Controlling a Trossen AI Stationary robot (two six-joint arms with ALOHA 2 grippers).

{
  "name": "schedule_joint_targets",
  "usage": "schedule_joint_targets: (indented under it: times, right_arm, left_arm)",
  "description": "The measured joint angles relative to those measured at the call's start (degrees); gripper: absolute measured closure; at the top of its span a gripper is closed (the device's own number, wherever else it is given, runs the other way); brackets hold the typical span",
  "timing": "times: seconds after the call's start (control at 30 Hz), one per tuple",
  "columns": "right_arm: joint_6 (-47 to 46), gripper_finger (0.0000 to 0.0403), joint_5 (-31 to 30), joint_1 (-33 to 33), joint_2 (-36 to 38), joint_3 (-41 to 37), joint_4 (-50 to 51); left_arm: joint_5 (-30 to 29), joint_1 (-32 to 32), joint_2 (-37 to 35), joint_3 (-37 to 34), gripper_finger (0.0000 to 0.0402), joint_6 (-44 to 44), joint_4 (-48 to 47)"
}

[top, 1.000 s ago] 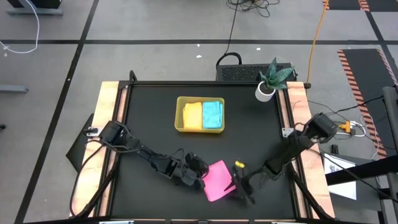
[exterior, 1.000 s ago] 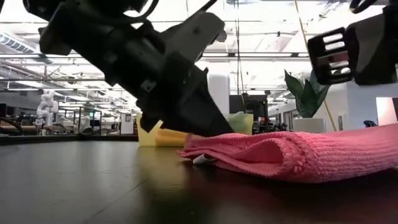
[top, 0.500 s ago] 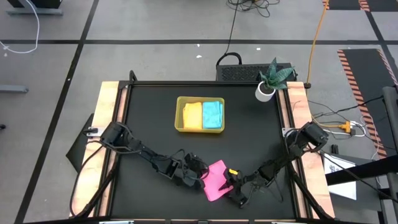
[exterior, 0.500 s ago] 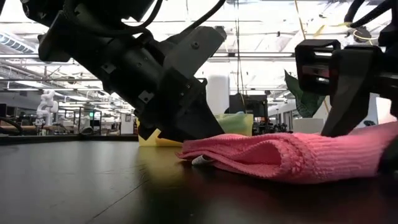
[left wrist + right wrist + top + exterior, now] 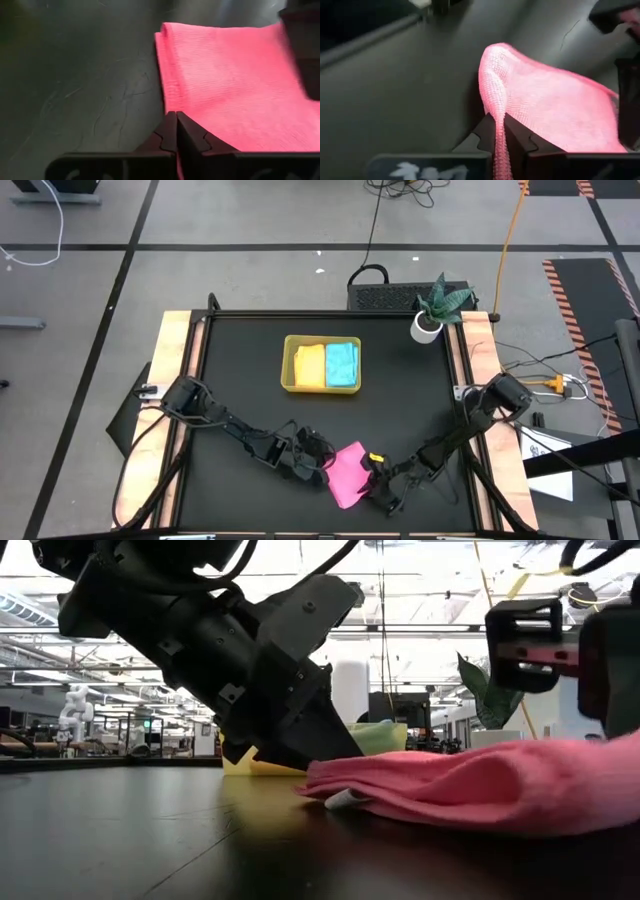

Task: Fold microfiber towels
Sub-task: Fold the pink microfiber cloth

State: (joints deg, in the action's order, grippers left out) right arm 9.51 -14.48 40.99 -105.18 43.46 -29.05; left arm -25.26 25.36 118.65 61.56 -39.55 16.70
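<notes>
A pink microfiber towel [image 5: 348,472] lies folded over near the table's front edge, middle. My left gripper [image 5: 322,466] is shut at its left edge, and my right gripper [image 5: 371,479] is shut at its right edge. The low view shows the pink towel [image 5: 470,788] on the table at its left end and rising toward the right. A yellow towel [image 5: 309,365] and a sky blue towel [image 5: 342,364] lie folded side by side in the yellow-green tray [image 5: 290,366]. My left gripper pinches the pink towel's left edge [image 5: 167,102] between its two shut fingers, coming slanting down from the table's left. That end of the towel stays low at the table [image 5: 335,785]. My right gripper pinches the towel's right edge [image 5: 496,107] between its two shut fingers, coming in from the table's right. The cloth stands up in a ridge at the fingers, and this side is raised a little off the table.
The tray stands at the far middle of the black table top. A small potted plant [image 5: 432,310] stands at the far right corner. Wooden rails [image 5: 176,380] run along the table's left and right sides.
My right gripper has moved toward the table's left onto the pink towel and shut on its right edge. That side of the towel now stands higher than before, while the left end stays down by my left gripper.
</notes>
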Motion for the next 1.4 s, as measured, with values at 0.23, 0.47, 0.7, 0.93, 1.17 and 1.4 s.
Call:
schedule_joint_targets:
  times: [0.23, 0.47, 0.7, 0.93, 1.17, 1.4]
  right_arm:
    - [-6.39, 0.0399, 5.8, -1.1, 4.26, 0.04, 1.06]
    - [-13.43, 0.0399, 13.4, -7.9, 7.26, 0.04, 1.88]
    - [-19.02, 0.0399, 21.79, -16.7, 7.36, 0.08, 2.42]
    - [-22.61, 0.0399, 25.24, -22.47, 7.54, 0.85, 6.47]
    - [-24.45, 0.0399, 25.13, -23.47, 7.09, 0.83, 10.1]
    - [-24.27, 0.0399, 25.07, -23.43, 5.96, 0.83, 9.21]
  left_arm:
    - [0.16, 0.76, -1.21, 0.07, 0.0387, 0.39, -0.31]
    - [-0.52, 1.07, -0.19, 0.02, 0.0395, 0.87, -1.62]
    - [-0.94, 1.07, 3.41, 0.11, 0.0385, 3.58, 5.67]
    - [-0.63, 1.15, 3.84, 0.11, 0.0394, 5.56, 7.48]
    - [-0.52, 1.35, 3.69, 0.07, 0.0386, 6.09, 7.53]
    - [-0.57, 1.96, -1.52, -0.04, 0.0391, 6.47, -0.94]
